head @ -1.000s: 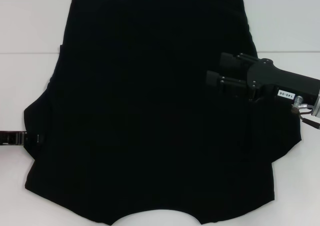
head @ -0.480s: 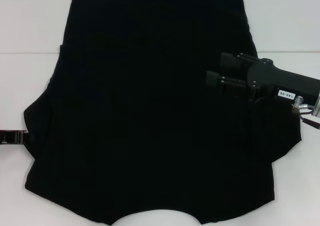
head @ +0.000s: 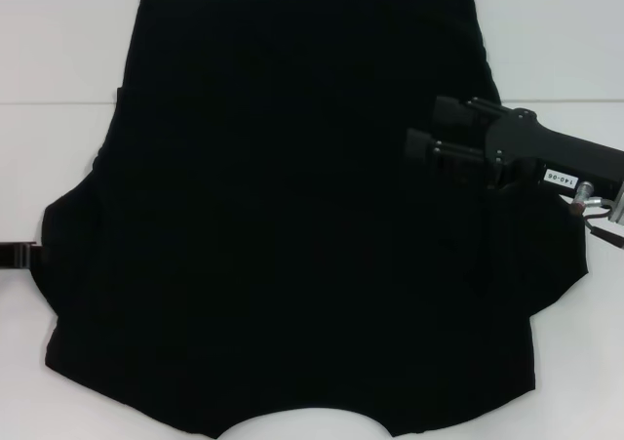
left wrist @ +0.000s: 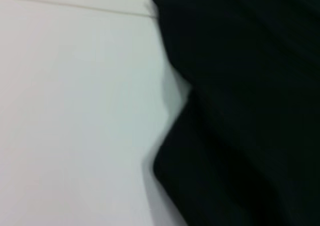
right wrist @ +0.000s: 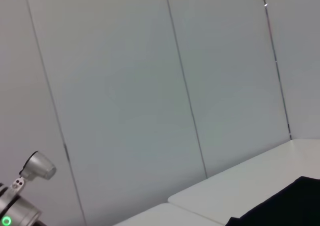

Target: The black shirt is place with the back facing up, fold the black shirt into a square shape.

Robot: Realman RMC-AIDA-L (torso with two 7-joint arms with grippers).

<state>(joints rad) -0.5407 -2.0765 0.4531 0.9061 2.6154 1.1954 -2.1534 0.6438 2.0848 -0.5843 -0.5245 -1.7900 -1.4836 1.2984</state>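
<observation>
Fabric fills most of your head view: the black shirt (head: pixel 292 216) lies spread flat on the white table (head: pixel 58 50), plain side up, with no lettering showing. Its straight edge runs across at twelve o'clock, the two short sleeves jut out at about nine and three o'clock, and a curved cut-out sits at six o'clock at the near edge. A thin seam line crosses the table top under the shirt, showing at ten and two o'clock.

At about three o'clock you have the right gripper (head: pixel 431 133), hanging over the shirt's right side near the sleeve, its black body reaching in from the right edge with a small white label on it. Its two black fingers (head: pixel 450 114) point toward the shirt's middle and stand wide apart with a broad gap between them, and nothing is held in that gap. Whether it touches the cloth you cannot tell.

At nine o'clock only a short black piece of the left gripper (head: pixel 18 256) shows at the picture's edge, right beside the left sleeve; how its fingers stand cannot be told. The left wrist view gives you a blurred close look at the shirt's edge (left wrist: pixel 240 110) against the table (left wrist: pixel 75 110).

The right wrist view looks up at a pale panelled wall (right wrist: pixel 150 85), with a corner of the shirt (right wrist: pixel 285 206) low in it.
</observation>
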